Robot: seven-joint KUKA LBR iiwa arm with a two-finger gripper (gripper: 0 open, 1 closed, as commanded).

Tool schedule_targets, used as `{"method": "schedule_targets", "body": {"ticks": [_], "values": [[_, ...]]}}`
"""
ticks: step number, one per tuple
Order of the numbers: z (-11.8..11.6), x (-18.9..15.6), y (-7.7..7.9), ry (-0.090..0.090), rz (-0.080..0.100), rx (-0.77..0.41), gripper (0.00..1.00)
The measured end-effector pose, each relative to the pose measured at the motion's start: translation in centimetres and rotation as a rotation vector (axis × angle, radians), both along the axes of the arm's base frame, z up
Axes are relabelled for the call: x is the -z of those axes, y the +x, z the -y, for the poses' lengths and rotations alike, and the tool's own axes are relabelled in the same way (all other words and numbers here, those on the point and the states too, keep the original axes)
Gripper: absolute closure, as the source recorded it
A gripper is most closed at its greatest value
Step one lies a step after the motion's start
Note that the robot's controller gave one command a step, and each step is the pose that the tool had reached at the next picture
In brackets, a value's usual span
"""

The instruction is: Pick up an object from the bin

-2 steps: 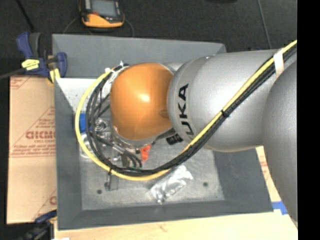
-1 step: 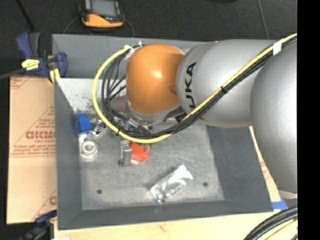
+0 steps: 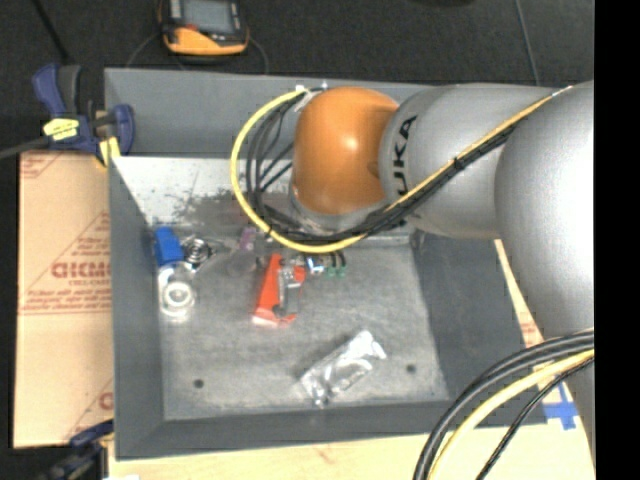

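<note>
Whether the jaws are apart or together cannot be told: they sit under the arm's smooth orange domed cover, low over the middle of the grey metal bin. Just at 7 o'clock of the cover lies a slim orange-red plastic piece on the speckled floor, its long axis running about 12 to 6, with the wider foot at 6. At its 9 o'clock are a blue plastic block and a clear round roll. A crumpled clear plastic bag lies at 5 o'clock.
</note>
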State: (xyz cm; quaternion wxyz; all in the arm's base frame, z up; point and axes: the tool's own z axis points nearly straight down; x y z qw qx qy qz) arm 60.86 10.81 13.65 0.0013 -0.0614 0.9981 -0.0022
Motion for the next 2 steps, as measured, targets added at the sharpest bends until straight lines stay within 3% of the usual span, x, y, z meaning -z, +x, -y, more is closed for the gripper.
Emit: {"method": "schedule_targets", "body": {"ticks": [1, 2], "values": [[2.27, 6.68, -0.10, 0.003, -0.003, -0.629, 0.00], [2.14, 6.50, -0.01, 0.005, -0.001, -0.624, 1.00]]}}
